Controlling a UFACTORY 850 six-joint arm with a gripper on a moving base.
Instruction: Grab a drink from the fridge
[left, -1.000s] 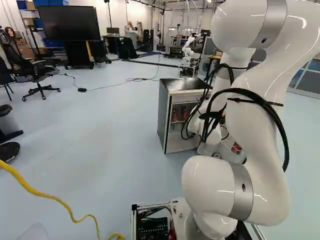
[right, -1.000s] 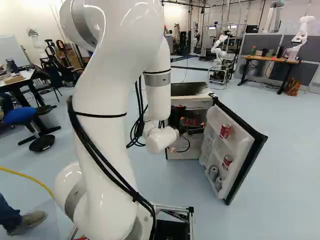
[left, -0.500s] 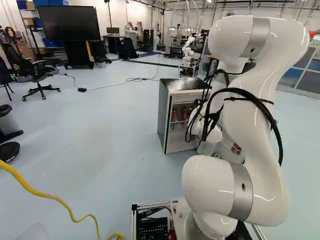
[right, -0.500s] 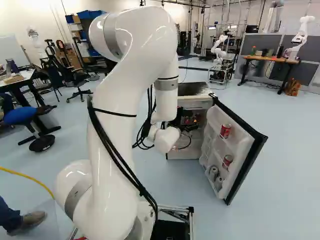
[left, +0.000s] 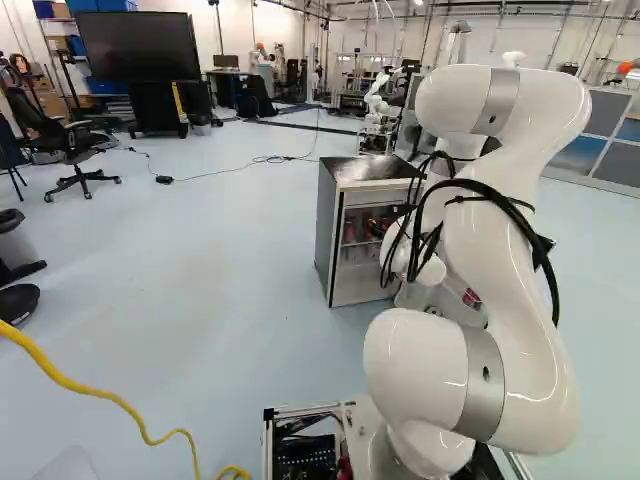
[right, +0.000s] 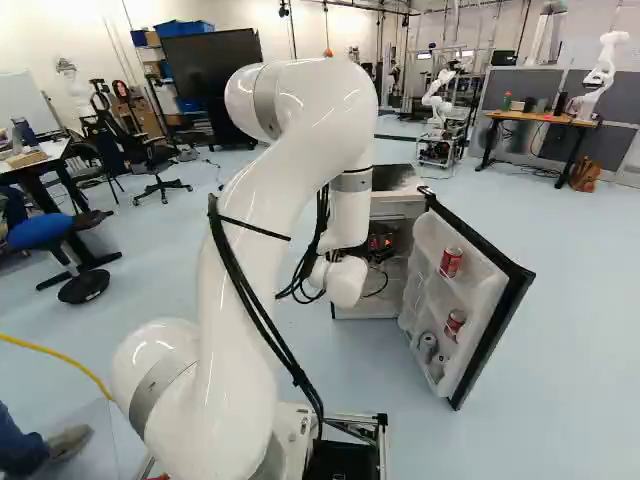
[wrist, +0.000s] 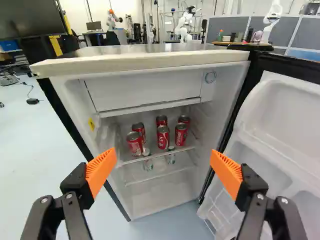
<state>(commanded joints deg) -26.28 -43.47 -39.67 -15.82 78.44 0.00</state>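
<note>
Right now I am holding my gripper (right: 378, 243) wide open, with the orange pads (wrist: 101, 170) standing well apart and gripping nothing. I am facing the open front of the fridge (wrist: 145, 62), and the drinks are waiting ahead of my fingertips, well beyond them. Looking along the gripper, I am seeing six red cans (wrist: 163, 137) in the gap between my fingers, all standing upright on a shelf (wrist: 137, 159) inside. They are forming a nearer row of three and a farther row of three, and none is touching my pads. Beneath that shelf, two pale drinks (wrist: 147, 162) are showing lower down in the fridge.

To the right of my gripper, the fridge door (wrist: 285, 110) is hanging open. In the right base view, its inner racks are holding two more red cans, an upper one (right: 451, 262) and a lower one (right: 455, 323), with a silver can (right: 428, 347) sitting near the lower one. Behind the fridge, another robot (wrist: 185, 22) is standing farther off in the room.
</note>
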